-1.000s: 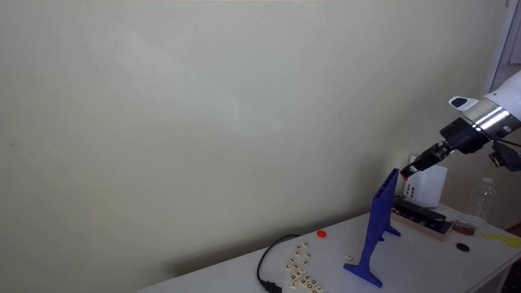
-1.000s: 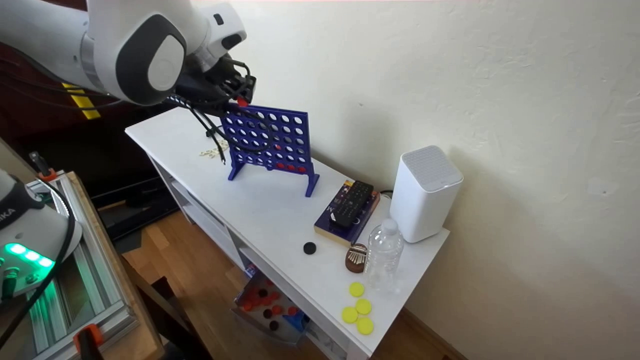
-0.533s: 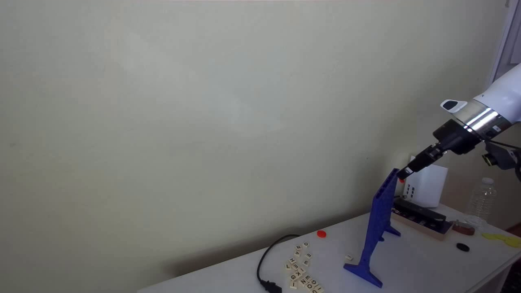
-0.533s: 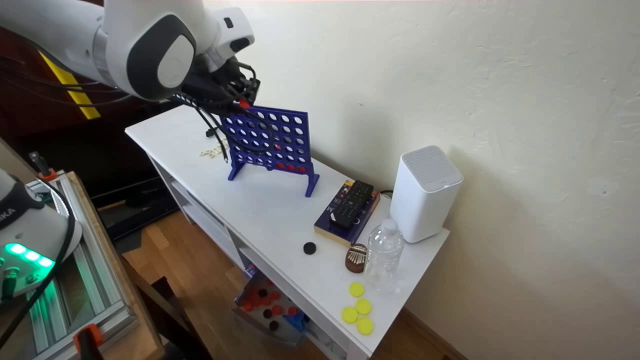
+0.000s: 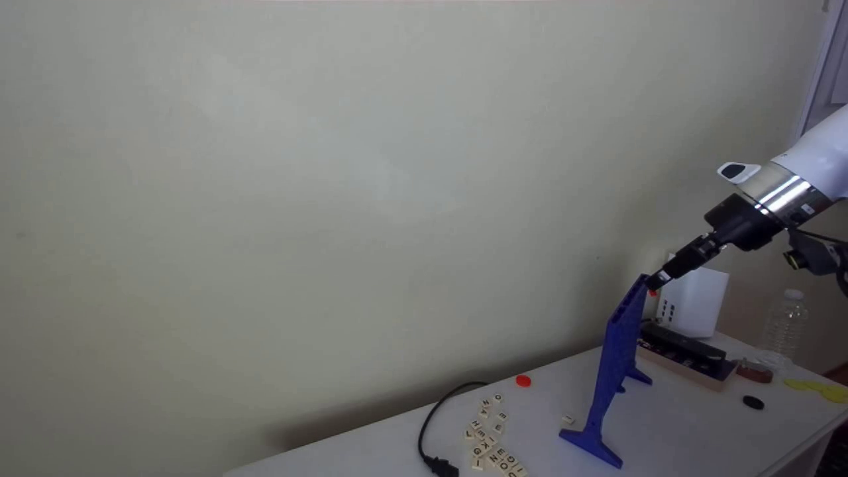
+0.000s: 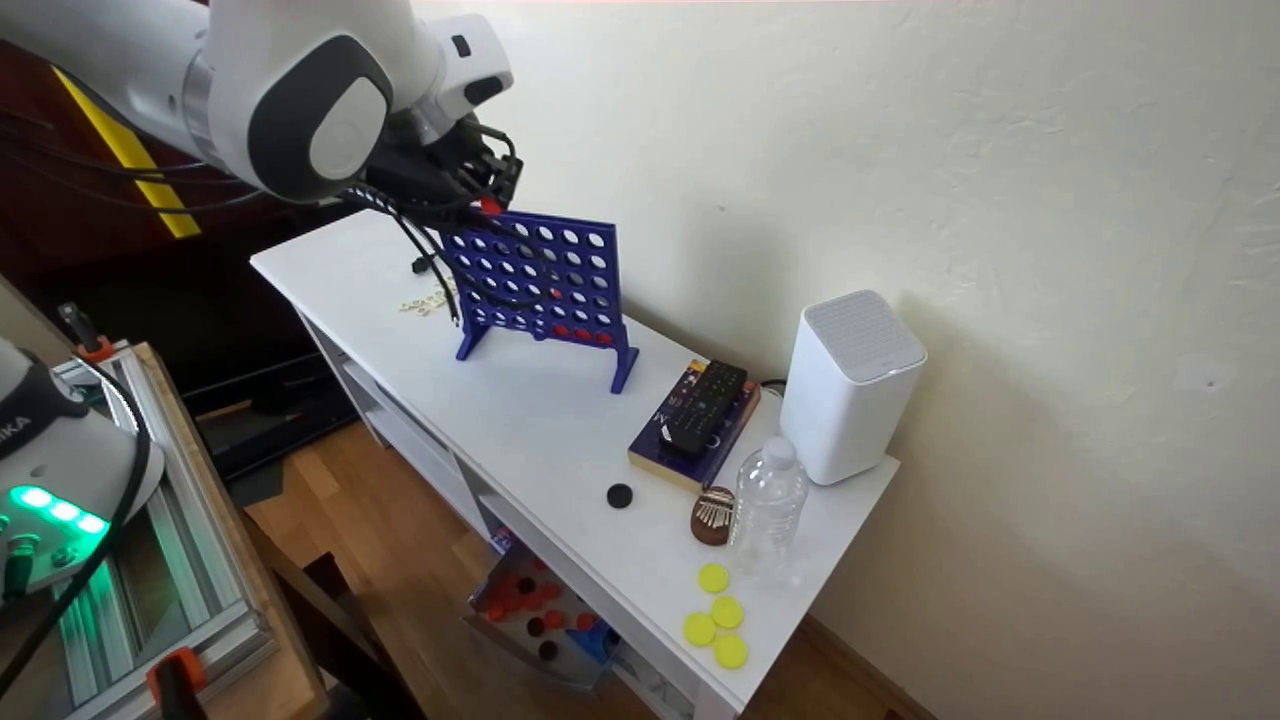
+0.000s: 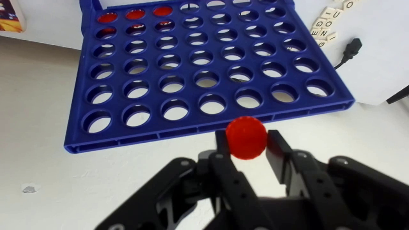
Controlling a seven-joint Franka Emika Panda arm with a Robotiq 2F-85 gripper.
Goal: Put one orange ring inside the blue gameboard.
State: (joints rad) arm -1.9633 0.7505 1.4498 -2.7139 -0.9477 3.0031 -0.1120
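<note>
Hand (image 7: 247, 139): steady on the red disc (image 7: 246, 138) it grips
Board (image 7: 220, 65): red disc by its top edge, at 5 o'clock in the wrist view
Arm (image 5: 785, 192): shifted toward 8 o'clock in an exterior view since a second ago

This looks like a home: wooden floor (image 6: 430, 545), a remote (image 6: 705, 405) on a book (image 6: 648, 445), lettered tiles (image 5: 485, 445)
</note>
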